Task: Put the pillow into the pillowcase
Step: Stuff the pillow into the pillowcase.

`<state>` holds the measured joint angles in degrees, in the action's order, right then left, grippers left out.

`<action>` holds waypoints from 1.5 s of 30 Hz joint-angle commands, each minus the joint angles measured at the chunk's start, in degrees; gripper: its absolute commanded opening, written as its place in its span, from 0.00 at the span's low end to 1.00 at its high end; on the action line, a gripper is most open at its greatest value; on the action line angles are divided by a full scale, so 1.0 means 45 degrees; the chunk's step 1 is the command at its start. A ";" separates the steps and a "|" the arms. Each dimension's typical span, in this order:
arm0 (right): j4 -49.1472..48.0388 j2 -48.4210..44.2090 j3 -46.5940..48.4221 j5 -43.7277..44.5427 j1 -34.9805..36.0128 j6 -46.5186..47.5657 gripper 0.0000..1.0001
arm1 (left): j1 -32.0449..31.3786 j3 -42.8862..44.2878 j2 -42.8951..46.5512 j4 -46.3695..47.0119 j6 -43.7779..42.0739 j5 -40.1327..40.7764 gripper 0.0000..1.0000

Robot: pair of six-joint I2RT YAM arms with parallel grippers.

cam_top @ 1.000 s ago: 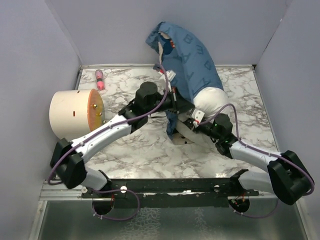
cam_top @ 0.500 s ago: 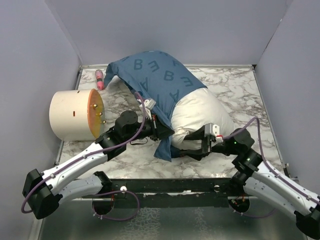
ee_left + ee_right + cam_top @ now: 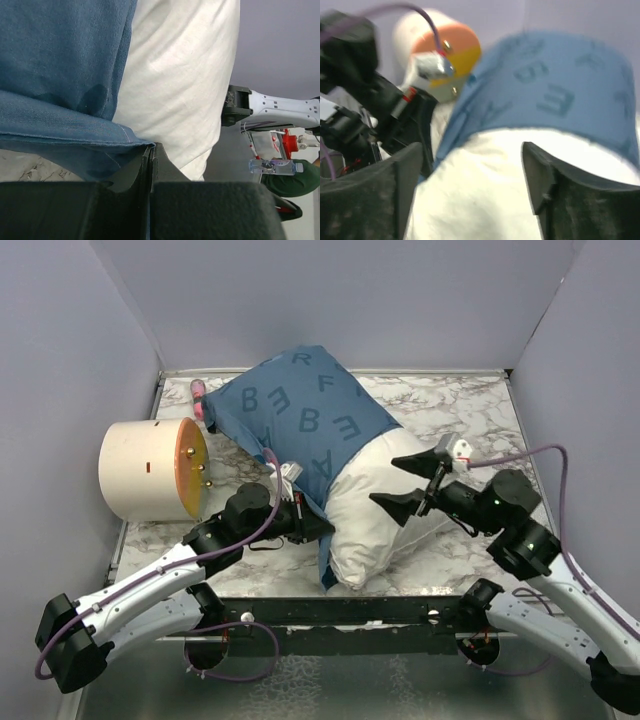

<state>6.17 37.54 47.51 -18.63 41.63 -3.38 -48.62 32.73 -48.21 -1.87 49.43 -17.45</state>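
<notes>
Two grippers meet at one bundle in the middle of the marble table [image 3: 480, 405]. At far left a cream drum [image 3: 145, 468] lies on its side, its orange face turned toward the centre, with a small pink bottle [image 3: 200, 392] behind it by the back wall.

Next comes the left gripper [image 3: 322, 528], reaching in low from the near left. Its jaws are pressed together on the hem of the pillowcase [image 3: 300, 410]. In the left wrist view the blue edge is pinched right at the fingertips [image 3: 152, 150], with the pillow [image 3: 180, 75] bulging just beyond it. From this pinch the pillowcase runs up and back toward the far wall, draped over the far end of the pillow [image 3: 375, 510]. The near end pokes out white and bare, angled toward the near edge of the table, just right of the left gripper.

The right gripper [image 3: 383, 480] sits over the bare part from the right, jaws spread wide and gripping nothing. In its own view the fingers [image 3: 565, 195] stand on either side of the white bulge, with the blue cloth [image 3: 555, 85] beyond. Whether the tips touch the fabric cannot be told.
</notes>
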 commanded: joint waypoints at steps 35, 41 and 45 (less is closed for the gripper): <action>0.2081 0.1742 -0.2407 0.3843 -0.0016 -0.1221 0.99 | -0.1037 0.8242 -0.4973 -0.6161 -0.7122 0.6672 0.57; 0.1987 0.1946 -0.2389 0.3857 -0.0014 -0.1242 0.98 | -0.1167 0.8363 -0.5582 -0.7000 -0.7180 0.7780 0.55; 0.2059 0.2055 -0.2342 0.3991 -0.0027 -0.1256 0.97 | -0.1168 0.8696 -0.5699 -0.7825 -0.7392 0.8692 0.46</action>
<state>12.80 45.45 38.26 -3.90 41.58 -8.38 -53.65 69.10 -73.49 -32.93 17.98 14.76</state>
